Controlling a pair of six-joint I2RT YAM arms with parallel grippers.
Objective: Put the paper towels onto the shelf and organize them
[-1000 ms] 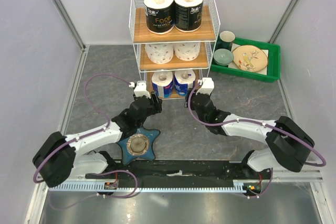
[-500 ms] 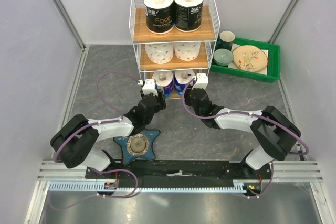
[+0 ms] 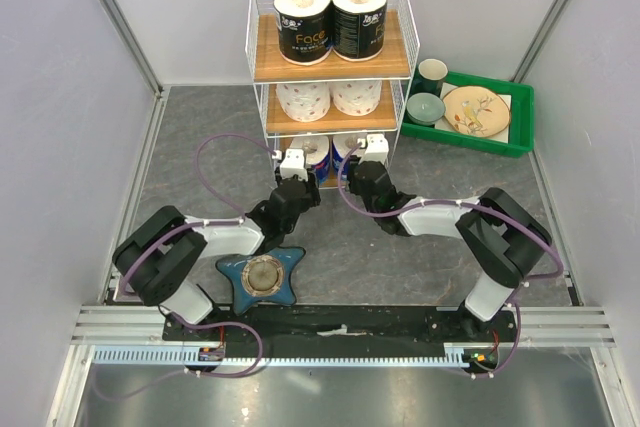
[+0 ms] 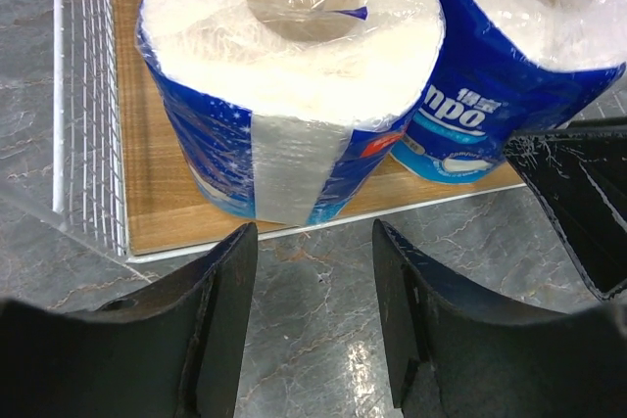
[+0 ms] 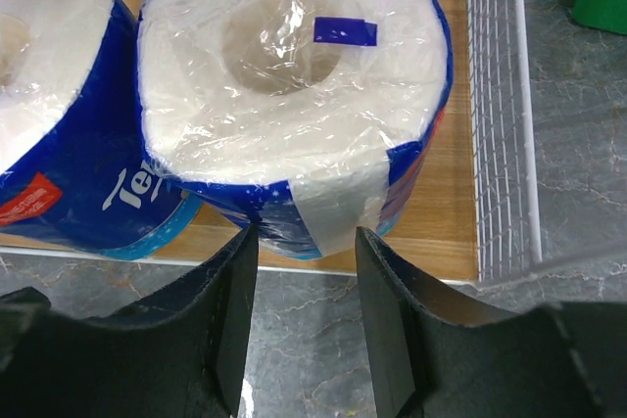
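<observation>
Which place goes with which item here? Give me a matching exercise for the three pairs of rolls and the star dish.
Items:
1. black-wrapped rolls
2. white rolls
3. blue-wrapped rolls
4. star dish

Places:
A. bottom tier of the shelf
B. on the table, in front of the shelf
C. top tier
D. middle tier

Pairs: 1-C, 2-D, 3-A, 4-B
</observation>
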